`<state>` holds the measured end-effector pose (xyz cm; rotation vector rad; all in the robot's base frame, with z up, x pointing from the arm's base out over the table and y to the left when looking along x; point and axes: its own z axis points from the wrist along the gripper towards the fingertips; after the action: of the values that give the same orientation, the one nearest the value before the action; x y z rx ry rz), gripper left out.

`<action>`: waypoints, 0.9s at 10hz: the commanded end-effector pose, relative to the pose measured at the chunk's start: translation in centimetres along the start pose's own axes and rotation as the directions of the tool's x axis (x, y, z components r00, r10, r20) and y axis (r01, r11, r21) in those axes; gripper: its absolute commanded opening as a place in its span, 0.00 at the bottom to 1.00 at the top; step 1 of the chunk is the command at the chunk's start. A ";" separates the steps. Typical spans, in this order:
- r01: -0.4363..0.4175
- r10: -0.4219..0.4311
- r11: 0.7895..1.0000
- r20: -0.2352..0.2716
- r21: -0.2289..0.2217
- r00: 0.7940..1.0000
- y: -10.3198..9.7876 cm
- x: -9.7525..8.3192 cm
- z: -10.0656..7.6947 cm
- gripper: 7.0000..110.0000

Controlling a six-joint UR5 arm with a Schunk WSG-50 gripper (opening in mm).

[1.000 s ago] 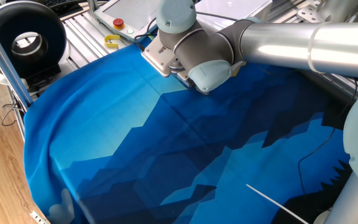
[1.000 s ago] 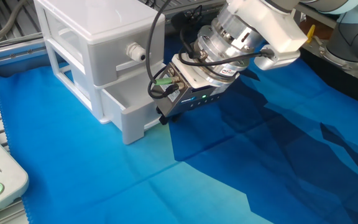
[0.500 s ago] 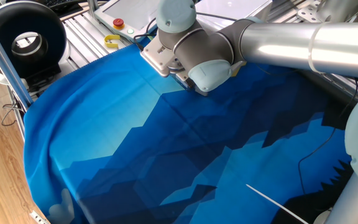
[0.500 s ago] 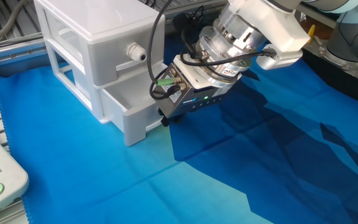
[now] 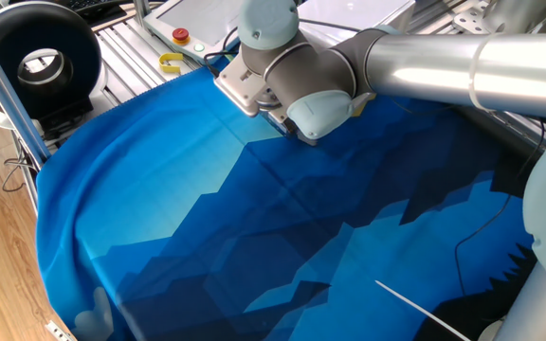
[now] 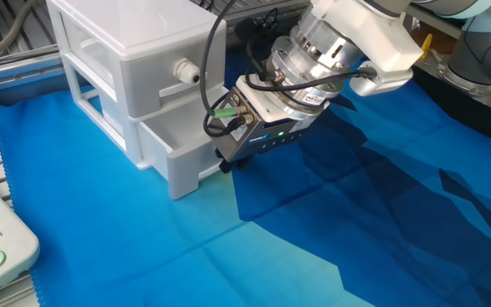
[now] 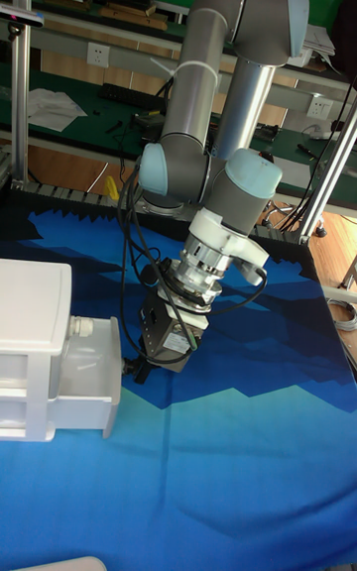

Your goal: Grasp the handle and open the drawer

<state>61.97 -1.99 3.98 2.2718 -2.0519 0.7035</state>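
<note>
1. my gripper sits right at the front face of the lower drawer; fingertips hidden, so i can't tell if they're pinching the handle.
2. handle itself isn't visible, presumably behind my fingers.
3. drawer is part-way out of the white cabinet; pull axis runs straight away from the cabinet.
4. blue cloth along that line looks unobstructed.
5. upper drawer's white knob is above me, apart.

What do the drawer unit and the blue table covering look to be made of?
The drawer unit looks like moulded plastic, white-grey and semi-translucent with a soft sheen. The blue covering looks like printed fabric: matte, with creases and a serrated cut edge at the side. The tool sits at the lower drawer's front.
</note>
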 end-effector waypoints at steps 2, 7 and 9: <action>0.005 -0.005 1.000 0.006 -0.013 1.000 0.3 0.1 0.0 0.00; 0.000 0.001 1.000 0.024 -0.026 1.000 0.6 -0.4 0.0 0.00; 0.001 0.001 1.000 0.061 -0.026 0.998 0.6 -1.3 0.0 0.00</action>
<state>61.46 -1.54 3.64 2.2903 -2.0428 0.6549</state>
